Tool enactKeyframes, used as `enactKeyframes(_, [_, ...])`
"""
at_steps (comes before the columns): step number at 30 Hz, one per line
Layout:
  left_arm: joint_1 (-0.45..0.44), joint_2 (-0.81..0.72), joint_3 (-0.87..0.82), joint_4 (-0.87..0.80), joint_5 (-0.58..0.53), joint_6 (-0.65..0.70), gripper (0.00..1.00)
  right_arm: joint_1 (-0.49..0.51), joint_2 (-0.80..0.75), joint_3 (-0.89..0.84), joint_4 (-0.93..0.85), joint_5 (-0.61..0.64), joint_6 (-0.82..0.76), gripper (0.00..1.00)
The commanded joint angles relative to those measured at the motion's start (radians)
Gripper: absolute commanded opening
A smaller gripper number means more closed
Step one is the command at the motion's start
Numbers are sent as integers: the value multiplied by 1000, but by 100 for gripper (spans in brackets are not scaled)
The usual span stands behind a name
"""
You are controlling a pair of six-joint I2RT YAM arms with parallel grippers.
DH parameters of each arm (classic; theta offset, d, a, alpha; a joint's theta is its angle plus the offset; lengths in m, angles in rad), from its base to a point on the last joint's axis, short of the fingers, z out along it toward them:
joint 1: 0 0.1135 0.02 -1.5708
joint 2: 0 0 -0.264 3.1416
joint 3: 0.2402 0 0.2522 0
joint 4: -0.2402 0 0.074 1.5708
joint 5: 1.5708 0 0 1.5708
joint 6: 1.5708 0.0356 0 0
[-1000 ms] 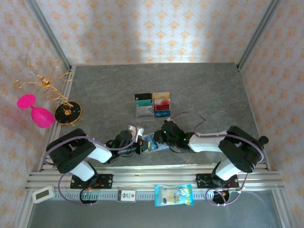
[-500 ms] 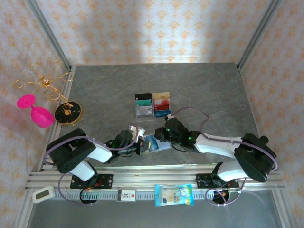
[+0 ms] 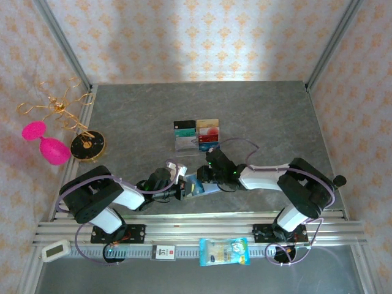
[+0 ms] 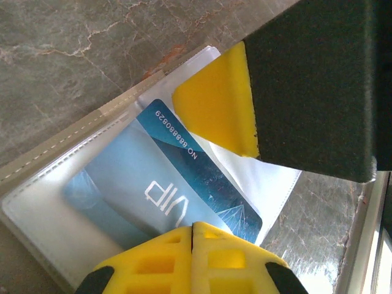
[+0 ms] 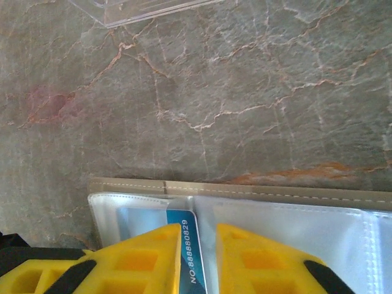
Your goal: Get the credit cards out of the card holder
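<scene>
The card holder (image 3: 195,186) lies open on the table between my two grippers, tan edge (image 5: 275,193) and clear pockets up. A blue VIP credit card (image 4: 159,184) sticks partway out of a pocket. My left gripper (image 4: 193,225) is shut on the holder's left edge (image 3: 182,188). My right gripper (image 3: 205,176) hovers over the holder, its jaws a narrow gap apart. The card's numbered end (image 5: 195,245) lies in that gap, at the right gripper (image 5: 199,228). One yellow fingertip (image 4: 214,104) of the right gripper shows above the card.
A clear acrylic tray (image 3: 184,146) holding several cards stands just behind the holder, its corner (image 5: 141,9) close ahead of the right gripper. A gold wire rack (image 3: 55,109), pink glasses (image 3: 54,150) and a black disc (image 3: 87,146) sit far left. A snack packet (image 3: 224,252) lies on the front rail.
The right gripper's jaws have narrowed around the card's end. The right arm swung out to the right and came back. Left gripper and holder have stayed put.
</scene>
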Motion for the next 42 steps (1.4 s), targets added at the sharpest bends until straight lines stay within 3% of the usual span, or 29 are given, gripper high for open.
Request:
enactKeyframes(1, [8,23,-2,-95,27,17,0,-5,23,7,-29,21,-23,21])
enactKeyframes(12, [14,55,-8,-52,44,0,0,-4,48,4,24,-191,-86,16])
enactKeyframes(16, [14,60,-11,-39,49,-9,0,-5,28,-5,-8,-107,-57,0])
enactKeyframes(21, [14,50,-23,-39,44,-20,0,-17,-45,-47,-4,-36,20,0])
enactKeyframes(29, [14,29,-25,-44,35,-30,0,-19,-30,-82,67,-69,186,0])
enactKeyframes(33, [14,14,-30,-54,21,-32,4,-19,-50,-84,5,-17,201,0])
enactKeyframes(37, [14,17,-33,-52,26,-32,7,-25,-58,-81,-24,-50,228,0])
enactKeyframes(42, [16,11,-39,-46,23,-32,8,-26,-99,-76,-68,-20,162,0])
